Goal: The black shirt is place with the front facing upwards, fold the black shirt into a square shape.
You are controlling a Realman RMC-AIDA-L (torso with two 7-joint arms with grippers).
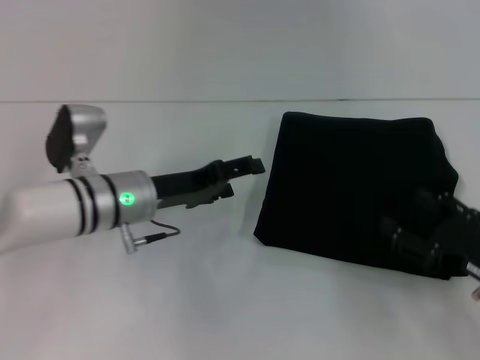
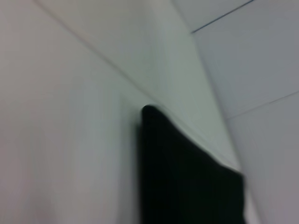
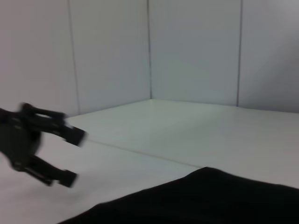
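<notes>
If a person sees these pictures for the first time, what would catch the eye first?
First, the black shirt, folded into a rough square on the white table, right of centre. Next, the left hand, open and hanging above the table just left of the shirt, with a green light on its silver wrist. The right hand lies dark over the shirt's near right corner.

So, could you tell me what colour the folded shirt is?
Plain black shirt, clearest in the head view.
</notes>
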